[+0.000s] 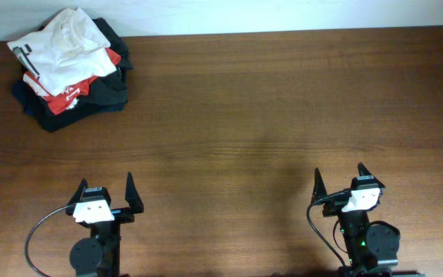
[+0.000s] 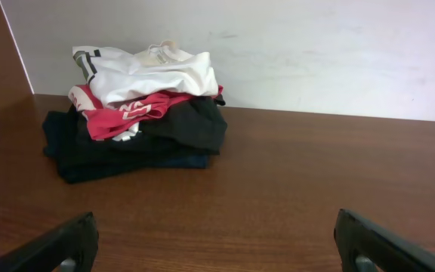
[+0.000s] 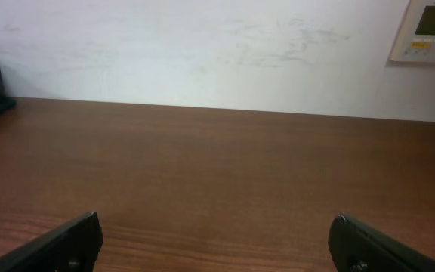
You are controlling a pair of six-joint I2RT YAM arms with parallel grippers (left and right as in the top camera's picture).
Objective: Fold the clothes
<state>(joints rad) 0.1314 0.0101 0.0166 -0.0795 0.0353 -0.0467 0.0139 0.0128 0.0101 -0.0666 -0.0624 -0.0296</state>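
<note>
The white T-shirt point(image 1: 66, 42) lies crumpled on top of a pile at the table's far left corner; it also shows in the left wrist view point(image 2: 146, 72). Some black print shows at its left edge. My left gripper point(image 1: 104, 191) is open and empty near the front edge, far from the pile; in its wrist view point(image 2: 214, 238) only bare wood lies between the fingers. My right gripper point(image 1: 340, 181) is open and empty at the front right, over bare wood in its wrist view point(image 3: 214, 238).
Under the white shirt lie a red T-shirt with white lettering point(image 1: 71, 88) point(image 2: 123, 113) and dark garments point(image 1: 91, 104) point(image 2: 149, 143). A white wall point(image 2: 316, 53) runs behind the table. A wall control panel point(image 3: 429, 30) hangs at the far right.
</note>
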